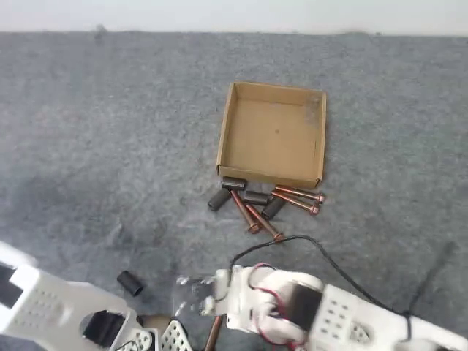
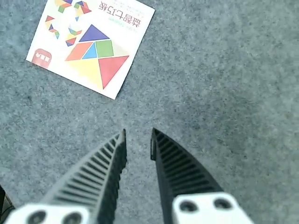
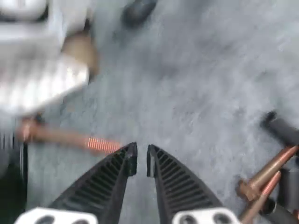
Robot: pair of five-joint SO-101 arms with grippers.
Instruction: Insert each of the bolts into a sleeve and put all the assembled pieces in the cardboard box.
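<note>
The cardboard box (image 1: 225,131) sat open-topped just right of centre in the high view, with only its bare brown floor showing inside. Bolts and sleeves crowded along its lower wall. One black sleeve (image 1: 232,183) lay flat against that wall, another (image 1: 218,199) lay lower left of it, and two more (image 1: 256,197) (image 1: 273,208) sat among the bolt shanks. Two copper bolts (image 1: 241,210) (image 1: 263,223) ran diagonally from upper left to lower right, heads at their lower ends. Another pair of bolts (image 1: 296,194) (image 1: 296,204) lay almost level, heads toward the right. A lone sleeve (image 1: 129,282) rested well apart at lower left. A single bolt (image 1: 213,333) stood nearly upright in the frame at the bottom edge, between the two arms. In the right wrist view that bolt (image 3: 70,137) pointed its threaded end toward the right end effector (image 3: 142,156), whose fingers were only a narrow slit apart with nothing between them. In the high view this end effector (image 1: 190,292) hung over bare counter (image 1: 88,146) below the cluster. The left end effector (image 2: 138,140) was parted a little wider, also empty, over grey counter near a coloured card (image 2: 91,44). Broad open counter lay left of, above and right of the box.
</note>
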